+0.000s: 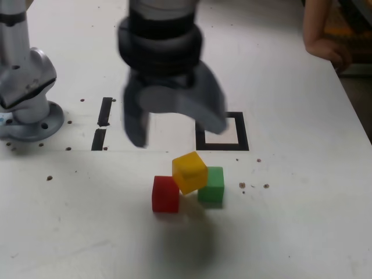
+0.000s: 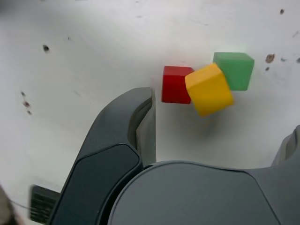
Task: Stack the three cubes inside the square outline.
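The pincer [image 1: 174, 125] hangs above the table [image 1: 302, 221] with its jaws spread apart and nothing between them. Below it, near the front of the table, the yellow cube [image 1: 189, 172] sits tilted across the red cube [image 1: 165, 194] and the green cube [image 1: 211, 186]. The square outline [image 1: 235, 138] behind them looks empty, so I judge the stacking inside it is not yet begun.

two black strips [image 1: 102, 123], a person's arm [image 1: 323, 36].
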Robot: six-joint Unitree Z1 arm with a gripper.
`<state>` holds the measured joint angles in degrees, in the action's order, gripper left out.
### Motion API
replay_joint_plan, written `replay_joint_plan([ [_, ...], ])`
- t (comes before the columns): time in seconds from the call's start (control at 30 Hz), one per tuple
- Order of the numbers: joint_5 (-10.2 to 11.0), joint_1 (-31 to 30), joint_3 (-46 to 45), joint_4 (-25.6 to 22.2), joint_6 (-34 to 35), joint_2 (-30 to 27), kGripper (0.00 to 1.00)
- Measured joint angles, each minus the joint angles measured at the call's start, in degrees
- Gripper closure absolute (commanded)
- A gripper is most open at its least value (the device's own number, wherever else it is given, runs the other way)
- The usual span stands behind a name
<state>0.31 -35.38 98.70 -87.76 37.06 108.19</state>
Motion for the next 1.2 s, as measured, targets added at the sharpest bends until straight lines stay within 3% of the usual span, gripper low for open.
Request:
replay_joint_plan([
  [0.2, -0.6, 0.7, -1.7, 2.8, 9.8, 1.8, 0.03],
  [0.37, -3.3, 3.2, -4.7, 5.6, 9.7, 2.5, 0.03],
  [0.73, -6.7, 5.1, -7.8, 11.1, 7.3, 6.2, 0.09],
  [0.9, -8.6, 6.2, -10.1, 13.5, 6.5, 6.9, 0.21],
  [1.0, -9.4, 6.7, -11.0, 14.4, 6.1, 7.2, 0.38],
  [1.1, -8.7, 7.1, -11.3, 14.7, 6.1, 7.2, 0.57],
  [1.2, -7.8, 7.1, -11.6, 15.0, 6.3, 7.2, 0.62],
])
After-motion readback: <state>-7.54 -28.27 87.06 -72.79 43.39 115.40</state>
